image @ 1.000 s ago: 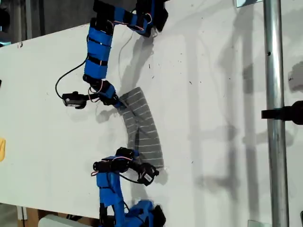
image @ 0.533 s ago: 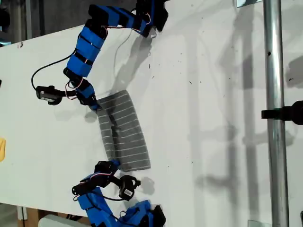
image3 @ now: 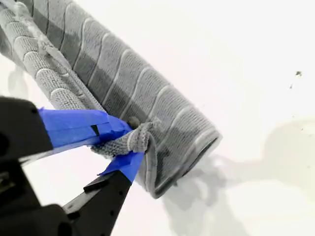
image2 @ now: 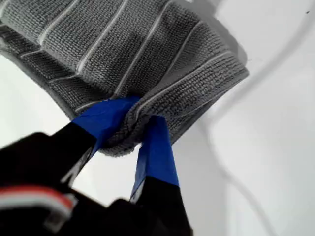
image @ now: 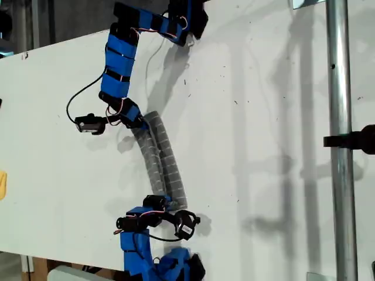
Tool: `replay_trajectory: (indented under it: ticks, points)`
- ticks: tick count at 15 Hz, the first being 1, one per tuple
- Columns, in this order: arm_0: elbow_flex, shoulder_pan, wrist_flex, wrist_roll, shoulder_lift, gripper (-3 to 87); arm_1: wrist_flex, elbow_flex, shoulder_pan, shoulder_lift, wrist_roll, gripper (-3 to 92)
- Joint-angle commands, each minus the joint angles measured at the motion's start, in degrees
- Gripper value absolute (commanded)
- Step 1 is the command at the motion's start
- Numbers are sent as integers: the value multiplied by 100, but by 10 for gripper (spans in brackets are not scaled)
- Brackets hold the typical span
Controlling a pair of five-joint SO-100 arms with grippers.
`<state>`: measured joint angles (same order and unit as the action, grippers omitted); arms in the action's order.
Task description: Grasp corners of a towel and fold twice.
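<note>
The towel (image: 161, 158), grey with thin white stripes, is bunched into a narrow curved band on the white table (image: 263, 117). One arm's gripper (image: 139, 122) holds its far end and another arm's gripper (image: 171, 205) holds its near end; the wrist views do not show which arm is which. My first gripper (image2: 135, 115) is shut on a folded corner (image2: 123, 132) of the towel (image2: 123, 44). My second gripper (image3: 130, 142) is shut on a scrunched corner (image3: 138, 135) beside the towel's rolled end (image3: 162, 123).
A metal pole (image: 340, 140) with a black clamp (image: 351, 140) crosses the exterior view's right side. A yellow object (image: 2, 184) lies at the exterior view's left edge. A black cable (image: 79, 99) loops beside the far arm. The table's edges run across the exterior view's upper left and lower left.
Half a second ago both arms had swung to the exterior view's left with the towel spread wide. They have moved back right, and the towel has narrowed into a rolled band.
</note>
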<state>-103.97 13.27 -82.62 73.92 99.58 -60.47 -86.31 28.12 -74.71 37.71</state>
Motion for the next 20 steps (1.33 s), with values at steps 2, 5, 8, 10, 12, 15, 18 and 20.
replay_trajectory:
  ticks: [2, 5, 8, 10, 12, 15, 18, 20]
  points:
    - [-123, -650, 562, 598, -202, -10, 360, -352, -62, -176, 193, -2]
    - [-105, -615, 888, 896, -1116, 18, 633, -352, 132, 308, 193, -2]
    - [-70, -334, 817, 729, -1301, 99, 352, -220, 246, 378, 325, 76]
    - [-176, -62, 422, 729, -1072, 211, -237, 35, 343, 404, 413, 217]
    - [-431, 167, 123, 773, -703, 256, -519, 9, 387, 88, 413, 277]
    - [-809, 352, -378, 984, 35, 283, -1028, -185, 554, -677, 413, 334]
    - [-1195, 105, -457, 1187, 914, 267, -1248, -923, 984, -1538, 404, 337]
    - [-1521, -202, -554, 1573, 1661, 263, -1362, -1582, 1283, -2232, 413, 334]
